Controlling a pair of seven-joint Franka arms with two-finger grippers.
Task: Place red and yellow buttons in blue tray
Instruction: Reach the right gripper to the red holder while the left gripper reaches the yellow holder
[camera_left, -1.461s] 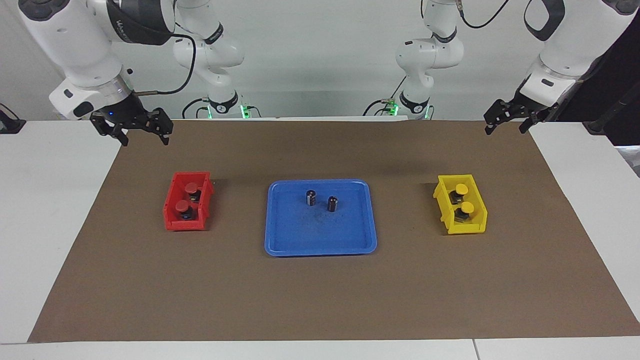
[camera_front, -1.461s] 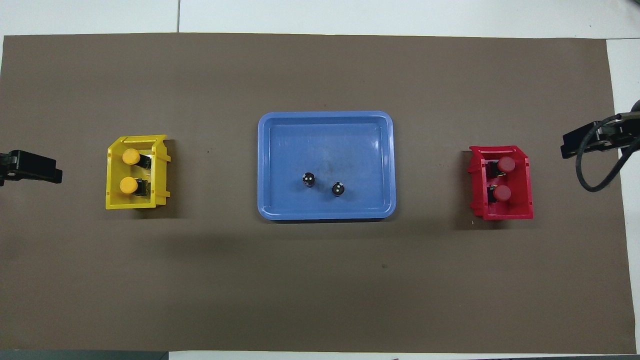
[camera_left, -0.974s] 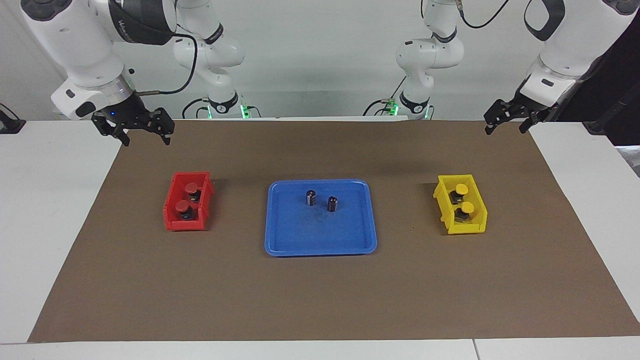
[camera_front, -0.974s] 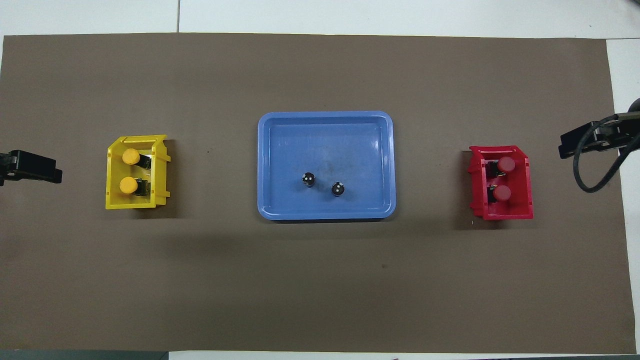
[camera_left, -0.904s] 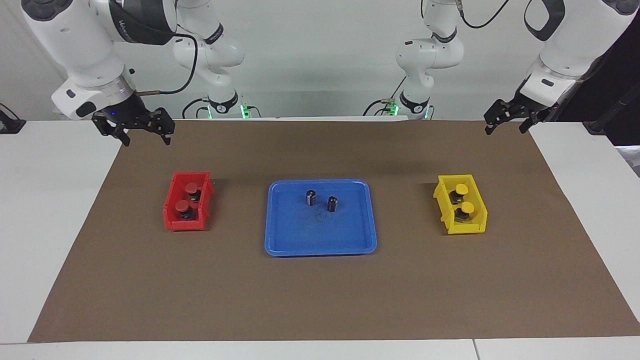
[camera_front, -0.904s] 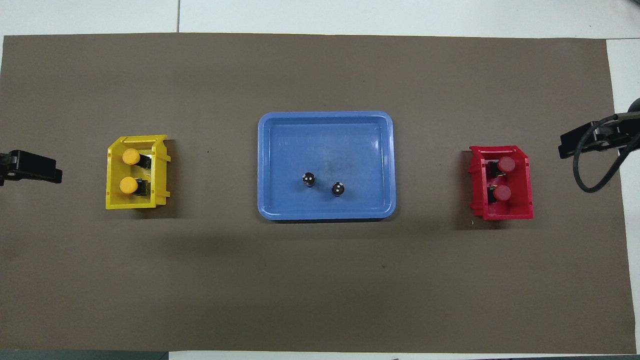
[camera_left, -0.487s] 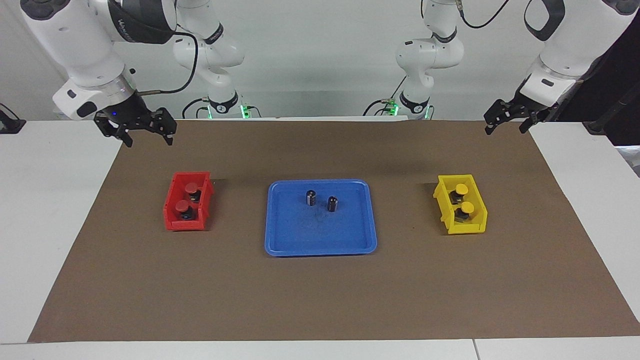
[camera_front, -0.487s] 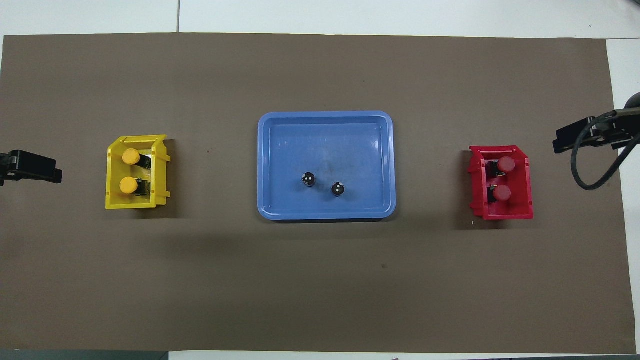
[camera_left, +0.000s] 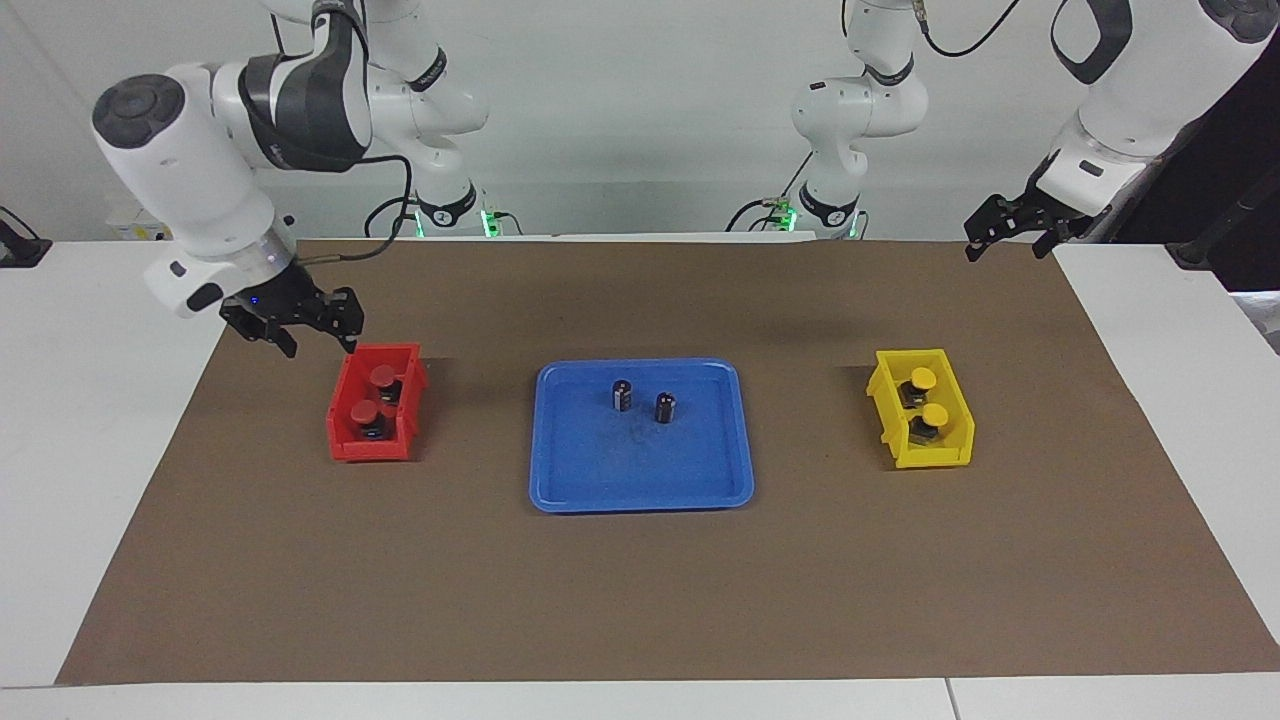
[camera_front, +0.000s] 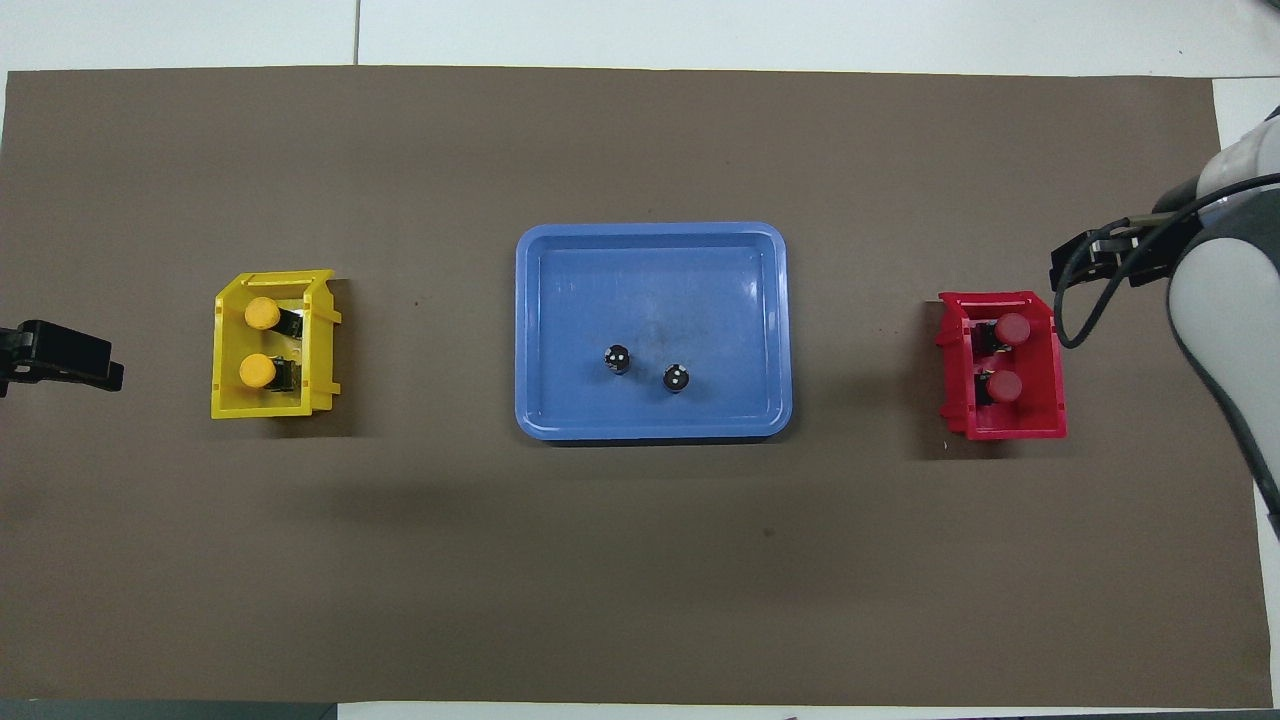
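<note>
Two dark cylinders (camera_left: 642, 401) in blue tray (camera_left: 640, 488)

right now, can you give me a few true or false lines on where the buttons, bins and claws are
1. Both red buttons sit in the red bin. True.
2. The blue tray holds a yellow button. False: it holds only two dark cylinders.
3. The right claw is over the table beside the red bin, holding nothing. True.
4. The left claw grips a yellow button. False: it is open and empty; both yellow buttons lie in the yellow bin.
</note>
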